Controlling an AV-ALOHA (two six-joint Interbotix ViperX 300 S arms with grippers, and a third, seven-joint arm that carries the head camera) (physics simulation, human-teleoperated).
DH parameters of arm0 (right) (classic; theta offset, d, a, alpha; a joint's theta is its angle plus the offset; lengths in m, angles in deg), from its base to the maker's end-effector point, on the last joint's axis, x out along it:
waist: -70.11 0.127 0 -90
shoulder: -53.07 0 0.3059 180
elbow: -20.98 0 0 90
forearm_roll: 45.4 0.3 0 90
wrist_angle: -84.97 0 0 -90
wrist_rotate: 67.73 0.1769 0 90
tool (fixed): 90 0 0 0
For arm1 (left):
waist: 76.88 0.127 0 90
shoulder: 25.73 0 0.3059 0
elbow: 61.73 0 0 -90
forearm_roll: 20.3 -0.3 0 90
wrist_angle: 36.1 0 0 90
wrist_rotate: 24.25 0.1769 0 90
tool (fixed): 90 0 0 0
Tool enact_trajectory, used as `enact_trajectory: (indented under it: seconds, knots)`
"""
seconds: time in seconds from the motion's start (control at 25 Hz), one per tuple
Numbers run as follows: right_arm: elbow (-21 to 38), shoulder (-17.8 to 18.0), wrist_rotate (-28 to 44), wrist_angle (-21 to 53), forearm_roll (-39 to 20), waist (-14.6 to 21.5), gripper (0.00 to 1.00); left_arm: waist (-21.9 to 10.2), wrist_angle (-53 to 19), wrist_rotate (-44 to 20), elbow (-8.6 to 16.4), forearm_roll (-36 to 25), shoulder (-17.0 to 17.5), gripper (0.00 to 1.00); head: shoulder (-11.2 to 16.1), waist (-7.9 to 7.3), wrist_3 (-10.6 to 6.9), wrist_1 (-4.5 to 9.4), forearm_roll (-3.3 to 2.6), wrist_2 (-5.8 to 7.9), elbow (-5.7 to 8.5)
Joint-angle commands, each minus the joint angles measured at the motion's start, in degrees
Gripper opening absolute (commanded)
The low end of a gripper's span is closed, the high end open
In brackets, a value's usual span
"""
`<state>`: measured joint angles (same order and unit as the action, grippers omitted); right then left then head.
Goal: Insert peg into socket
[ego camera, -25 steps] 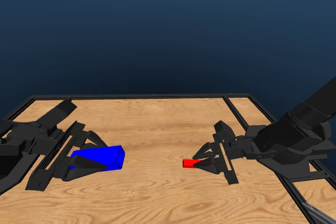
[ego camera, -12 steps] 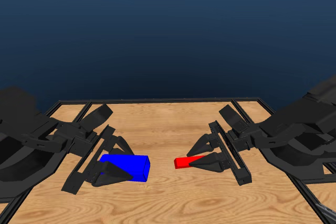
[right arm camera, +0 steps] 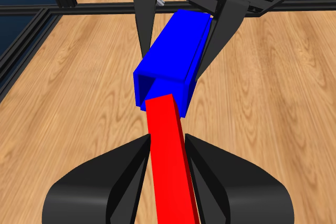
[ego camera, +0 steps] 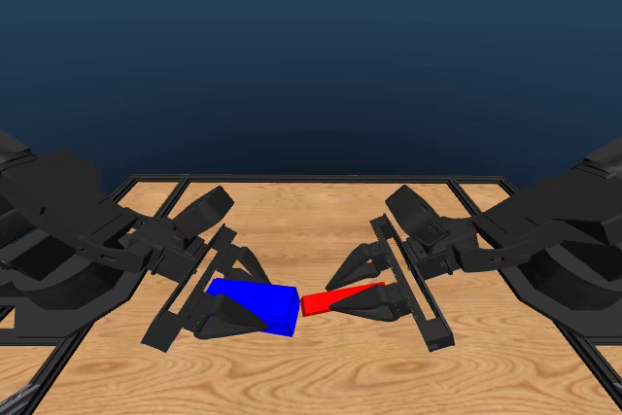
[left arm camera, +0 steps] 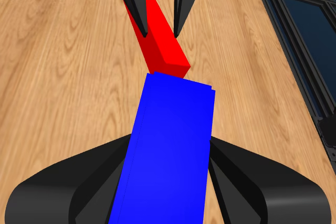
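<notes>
The blue socket (ego camera: 255, 304) is held above the table with my left gripper (ego camera: 251, 291) shut on it. My right gripper (ego camera: 346, 291) is shut on the red peg (ego camera: 330, 300), which points at the socket. In the head view the peg's free end touches the socket's right face. The right wrist view shows the peg (right arm camera: 168, 150) running up to the socket's (right arm camera: 173, 56) open end, its tip at the mouth. In the left wrist view the socket (left arm camera: 170, 145) fills the space between my jaws, with the peg (left arm camera: 163, 40) just beyond it. How far the tip is inside is not visible.
The wooden table (ego camera: 311, 376) has a black frame (ego camera: 321, 181) round its edge. Both arms' bulky bodies take up the left and right sides of the head view. The right arm's fingers (left arm camera: 137, 3) show in the left wrist view.
Both grippers have carried their objects toward the middle, so the gap between peg and socket has closed and the ends now meet. The head camera has also shifted.
</notes>
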<state>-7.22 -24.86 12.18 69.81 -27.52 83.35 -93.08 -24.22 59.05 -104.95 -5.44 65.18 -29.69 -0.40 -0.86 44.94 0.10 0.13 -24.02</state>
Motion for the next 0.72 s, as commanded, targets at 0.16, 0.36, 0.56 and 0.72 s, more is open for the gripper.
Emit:
enact_trajectory:
  seconds: [0.16, 0.36, 0.56, 0.72]
  knots:
    - [7.1, 3.6, 1.9, 0.7, -2.3, -1.3, 0.0, -0.5, 3.4, 0.7, 0.9, 1.1, 0.8, 0.0, -0.2, -1.14, -0.27, -0.31, 0.25, -0.07, 0.42]
    - [12.3, 7.1, 3.2, 1.0, -3.8, -1.4, 0.0, -0.5, 3.9, 1.9, 0.9, 2.3, 0.2, 0.0, -0.1, -1.42, -0.26, -0.45, 0.29, 0.09, 0.54]
    - [16.2, 9.5, 6.0, 3.3, -5.1, -1.0, 1.0, -0.9, 3.7, 1.9, 0.5, 2.6, -0.3, 0.0, 0.0, -1.69, -0.33, -0.63, 0.36, 0.06, 0.65]
    - [10.1, 5.8, 9.5, 5.8, -4.8, -1.7, 1.0, -1.3, 4.2, 2.1, 0.4, 3.5, -0.2, 0.0, 0.0, -2.1, -0.79, -0.79, 0.39, 0.35, 0.76]
